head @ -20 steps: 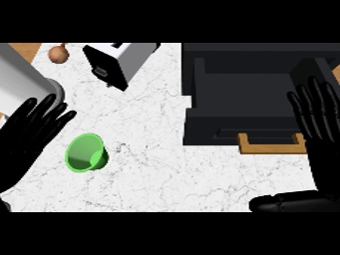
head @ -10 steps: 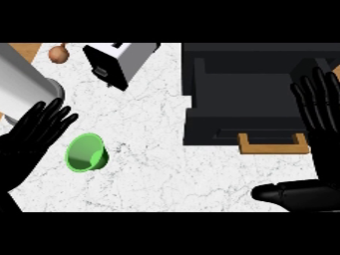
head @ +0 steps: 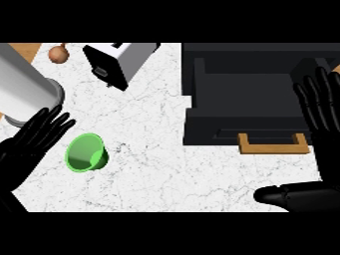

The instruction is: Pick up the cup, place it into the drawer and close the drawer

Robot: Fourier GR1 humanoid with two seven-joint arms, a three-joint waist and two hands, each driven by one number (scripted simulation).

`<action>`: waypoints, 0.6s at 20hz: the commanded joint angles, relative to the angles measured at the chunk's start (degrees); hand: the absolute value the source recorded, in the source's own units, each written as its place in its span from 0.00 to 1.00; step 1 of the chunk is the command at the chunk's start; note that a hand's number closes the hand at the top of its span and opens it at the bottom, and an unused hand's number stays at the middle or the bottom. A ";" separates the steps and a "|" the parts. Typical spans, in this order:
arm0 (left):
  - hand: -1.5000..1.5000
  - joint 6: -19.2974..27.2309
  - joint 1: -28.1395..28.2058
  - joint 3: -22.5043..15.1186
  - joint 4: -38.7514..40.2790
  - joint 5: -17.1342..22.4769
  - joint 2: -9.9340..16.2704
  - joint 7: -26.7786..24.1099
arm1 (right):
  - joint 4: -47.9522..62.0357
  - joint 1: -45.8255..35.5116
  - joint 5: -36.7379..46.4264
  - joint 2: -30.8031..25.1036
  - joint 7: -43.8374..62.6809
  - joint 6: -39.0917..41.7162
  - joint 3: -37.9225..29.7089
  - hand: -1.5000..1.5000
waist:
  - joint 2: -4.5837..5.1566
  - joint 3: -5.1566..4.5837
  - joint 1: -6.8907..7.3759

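Note:
A green cup (head: 85, 153) stands upright on the white marble counter (head: 154, 149), its mouth facing up. My left hand (head: 25, 149) is open right beside the cup's left side, fingers straight and pointing up-right. The black drawer (head: 246, 102) stands pulled open at the right, with a wooden handle (head: 273, 144) on its front. Over the drawer's right edge my right hand (head: 327, 129) is open, fingers up, thumb stretched left along the bottom.
A large grey cylinder (head: 14, 89) lies at the upper left, just above my left hand. A white and black toaster (head: 117, 62) stands at the top centre, with a small brown object (head: 58, 53) to its left. Wood shows past the counter's left edge.
My left hand has slid slightly right and down, closer to the cup. My right hand has shifted slightly up and right over the drawer's right side. The cup has not moved.

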 commanded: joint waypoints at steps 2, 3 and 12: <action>0.00 -2.25 -1.15 2.72 6.90 -5.66 0.05 -4.68 | 3.02 1.36 1.12 0.64 -4.70 1.09 0.18 0.00 | 0.03 0.00 -0.02; 0.00 -0.41 -2.96 0.76 7.35 -7.97 -2.24 -4.70 | 0.72 -2.38 0.34 0.33 1.73 -0.71 -0.06 0.00 | 0.01 -0.01 -0.04; 0.00 -2.57 -6.77 2.92 24.29 -21.65 -0.88 -20.78 | -1.41 0.48 -0.38 0.37 1.45 0.70 0.03 0.00 | 0.02 -0.01 -0.15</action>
